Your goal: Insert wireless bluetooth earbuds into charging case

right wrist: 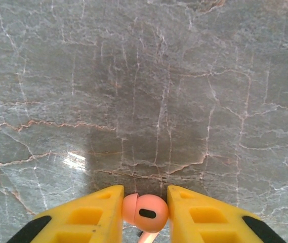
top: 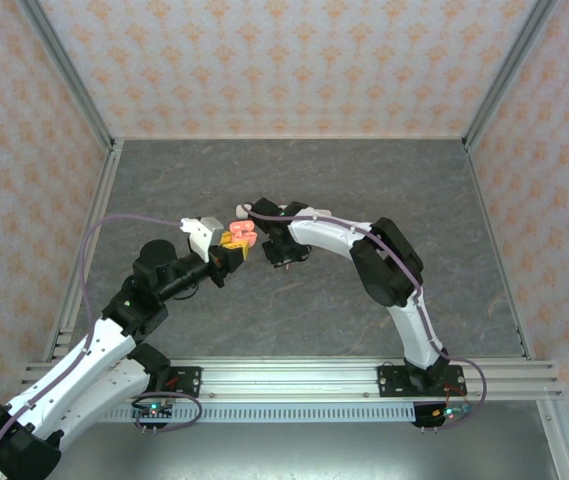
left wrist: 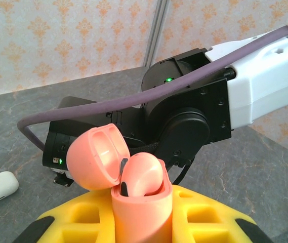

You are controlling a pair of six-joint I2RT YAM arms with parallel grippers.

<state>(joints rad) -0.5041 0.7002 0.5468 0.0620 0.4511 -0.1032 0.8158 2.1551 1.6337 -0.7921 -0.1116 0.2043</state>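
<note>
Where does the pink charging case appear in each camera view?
Top external: pink case just left of the picture's centre.
Left wrist: bottom centre, lid open, case gripped by the left arm's yellow fingers.
Right wrist: the right arm's yellow fingers pinch a pink earbud.
Shared landmark: the grey marbled table.

Left arm [top: 94,350] and right arm [top: 336,236] bend inward, wrists nearly meeting; left fingers [left wrist: 207,210] clamped, right fingers [right wrist: 93,212] pinched close.
</note>
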